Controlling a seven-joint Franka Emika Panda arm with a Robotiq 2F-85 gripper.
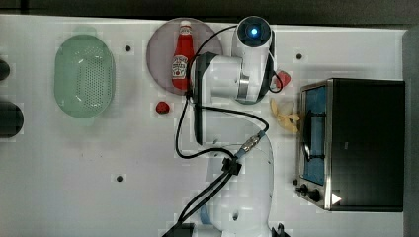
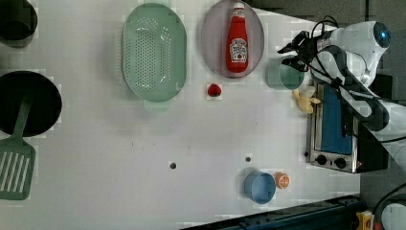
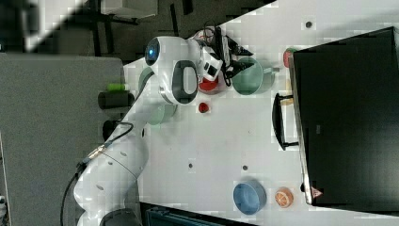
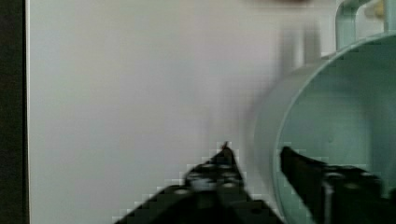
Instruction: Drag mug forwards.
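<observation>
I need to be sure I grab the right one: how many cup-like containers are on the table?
2. A pale green plastic mug sits by the toaster oven, its wall between the tool fingers. A blue round cup stands beside an orange slice. Others may be hidden behind the arm.

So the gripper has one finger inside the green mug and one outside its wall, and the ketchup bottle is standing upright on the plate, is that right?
Not quite. The ketchup bottle is lying flat on the plate, as the left view shows. The rest holds: in the wrist view the gripper straddles the wall of the green mug, one finger inside and one outside.
</observation>
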